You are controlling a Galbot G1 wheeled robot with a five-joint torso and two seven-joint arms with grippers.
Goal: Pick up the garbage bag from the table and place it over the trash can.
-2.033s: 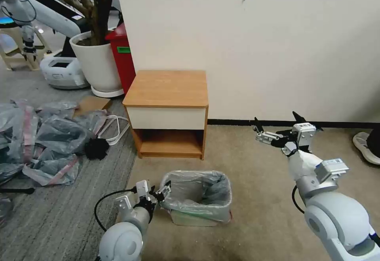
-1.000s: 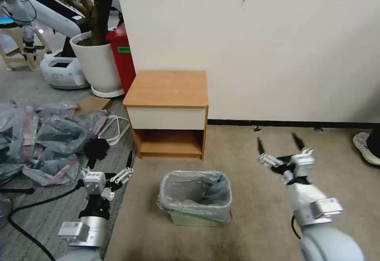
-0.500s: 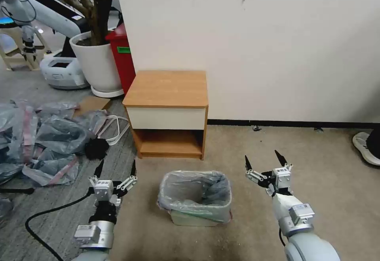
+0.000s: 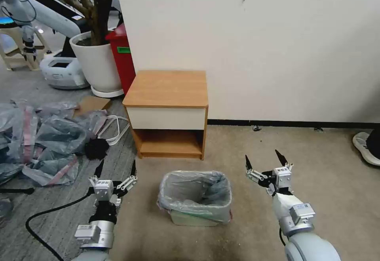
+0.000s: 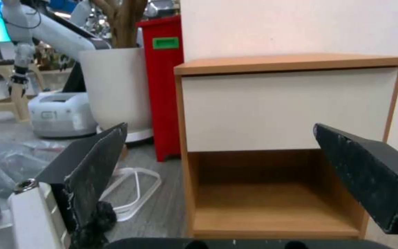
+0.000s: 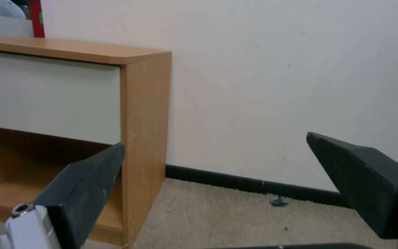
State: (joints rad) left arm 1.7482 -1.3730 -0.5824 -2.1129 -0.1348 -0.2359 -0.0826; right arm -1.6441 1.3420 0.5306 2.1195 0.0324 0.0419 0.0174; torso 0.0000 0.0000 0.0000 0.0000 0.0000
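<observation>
Two tools flank the trash can [image 4: 196, 197] on the carpet, each with its fingers spread wide and gripping nothing. Left tool [image 4: 115, 166] hovers near the can's left side, right tool [image 4: 264, 159] near its right, neither touching it. Between them, the garbage bag [image 4: 215, 187] lines the can, its grey film folded over the rim. Behind the can stands the worktop [image 4: 168, 88], its wooden top bare, against the wall.

Spread fingers [image 5: 93, 162] before the table [image 5: 282, 107].
</observation>
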